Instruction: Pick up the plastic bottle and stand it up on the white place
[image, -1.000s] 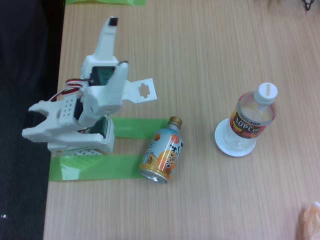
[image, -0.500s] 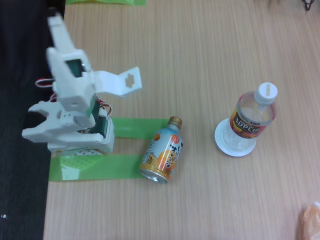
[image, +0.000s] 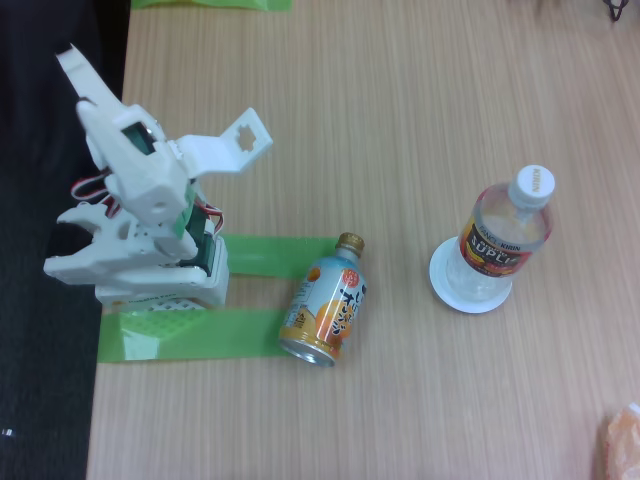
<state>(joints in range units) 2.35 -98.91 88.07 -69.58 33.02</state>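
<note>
The plastic bottle (image: 505, 232), clear with a white cap and a red-orange "SUPLI" label, stands upright on the white place (image: 447, 287), a small round dish at the right of the table in the fixed view. My gripper (image: 160, 92) is far to the left, folded back above the arm's base. It is part open with nothing between its fingers; both fingers point up-left and a white plate (image: 240, 138) juts out to the right. A broad stretch of table separates the gripper from the bottle.
An orange-and-blue bottle-can (image: 325, 301) with a gold cap lies on its side near the green tape (image: 200, 335) beside the white arm base (image: 150, 290). The table's left edge drops to a dark floor. An orange object (image: 622, 440) peeks in at bottom right.
The arm has swung back and to the left over its base, away from the bottle. The gripper's jaws have stayed part open. Bottle, dish and can have not moved.
</note>
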